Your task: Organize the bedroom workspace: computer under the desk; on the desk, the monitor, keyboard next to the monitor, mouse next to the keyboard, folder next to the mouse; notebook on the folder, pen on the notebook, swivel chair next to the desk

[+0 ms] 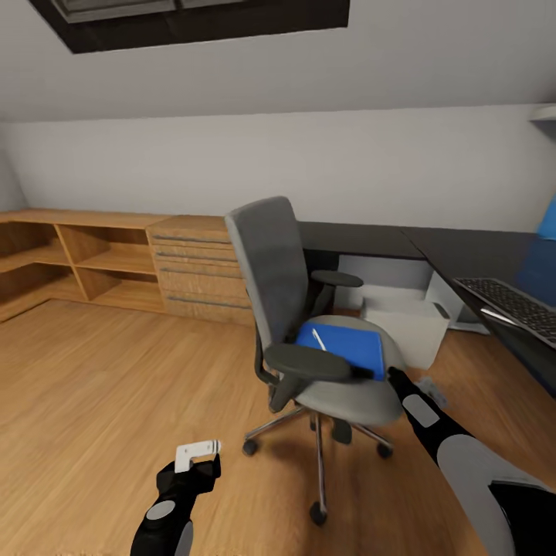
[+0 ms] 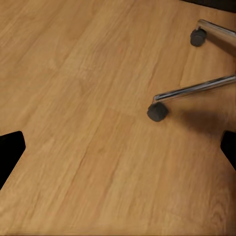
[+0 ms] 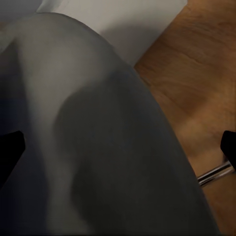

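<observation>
The grey swivel chair [image 1: 287, 309] stands on the wood floor in the middle of the head view. A flat blue folder [image 1: 351, 346] lies on its seat with a white pen [image 1: 318, 339] on top; I cannot tell a separate notebook apart. My right gripper [image 1: 392, 377] is open at the seat's right edge, and the grey seat cushion [image 3: 113, 147] looms close in the right wrist view. My left gripper [image 1: 202, 455] hangs open low over the floor, left of the chair base. The keyboard [image 1: 513, 305] lies on the dark desk [image 1: 463, 251]. A white computer [image 1: 405, 316] sits under it.
A blue monitor edge [image 1: 550, 220] shows at the far right. Wooden shelves [image 1: 85, 259] and drawers [image 1: 197, 270] line the back wall on the left. The chair's chrome legs and castors [image 2: 157, 112] spread over the floor near my left gripper.
</observation>
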